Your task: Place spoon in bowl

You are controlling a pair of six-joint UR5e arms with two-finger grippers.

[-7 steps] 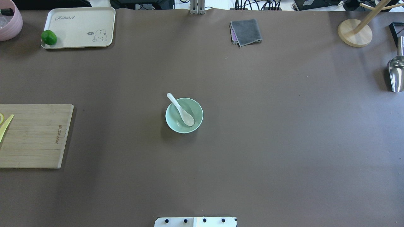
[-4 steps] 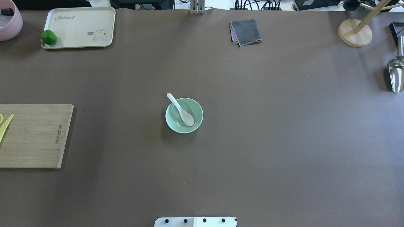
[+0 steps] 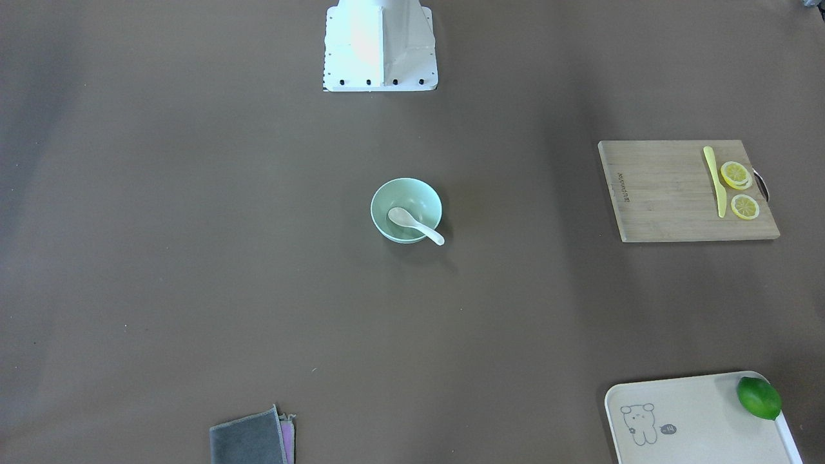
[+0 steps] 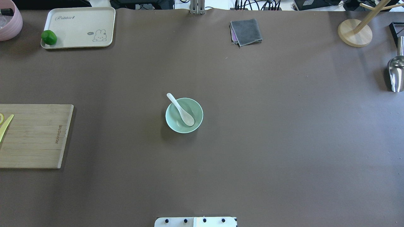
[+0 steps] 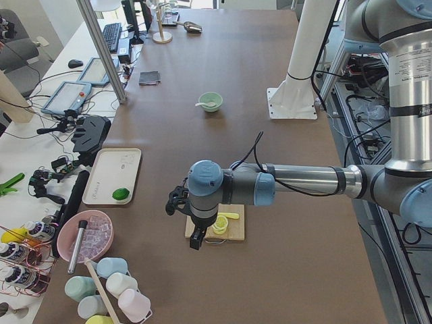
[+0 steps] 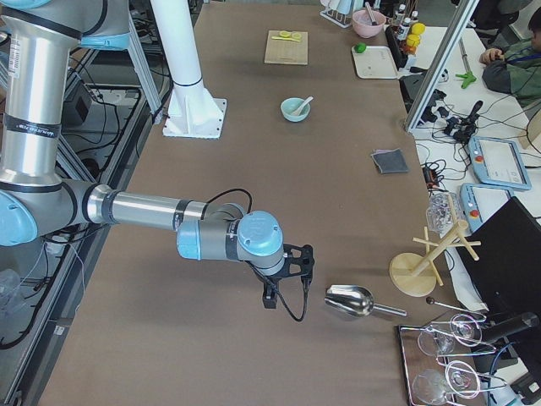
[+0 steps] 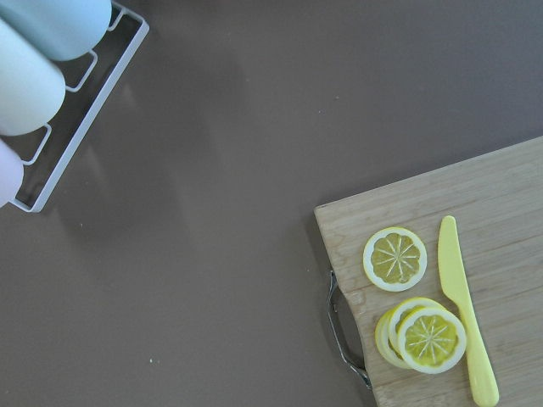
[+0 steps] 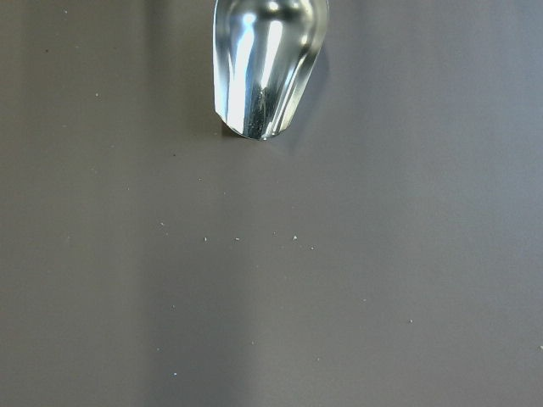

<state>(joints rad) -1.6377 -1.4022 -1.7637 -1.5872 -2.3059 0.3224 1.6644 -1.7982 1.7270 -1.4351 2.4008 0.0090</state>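
Observation:
The white spoon (image 4: 181,110) lies in the mint-green bowl (image 4: 170,125) at the table's middle, scoop down inside and handle resting over the far-left rim. The bowl (image 3: 381,196) and spoon (image 3: 413,225) also show in the front view. Neither gripper is near them. My left gripper (image 5: 196,240) hangs over the cutting board at the left end. My right gripper (image 6: 269,299) hangs by the metal scoop at the right end. Both show only in the side views, so I cannot tell whether they are open or shut.
A wooden cutting board (image 4: 34,135) with a yellow knife (image 3: 714,182) and lemon slices (image 3: 735,174) lies at the left. A tray (image 4: 79,26) with a lime (image 4: 49,37), a grey cloth (image 4: 246,31), a wooden stand (image 4: 355,31) and a metal scoop (image 4: 396,71) ring the edges.

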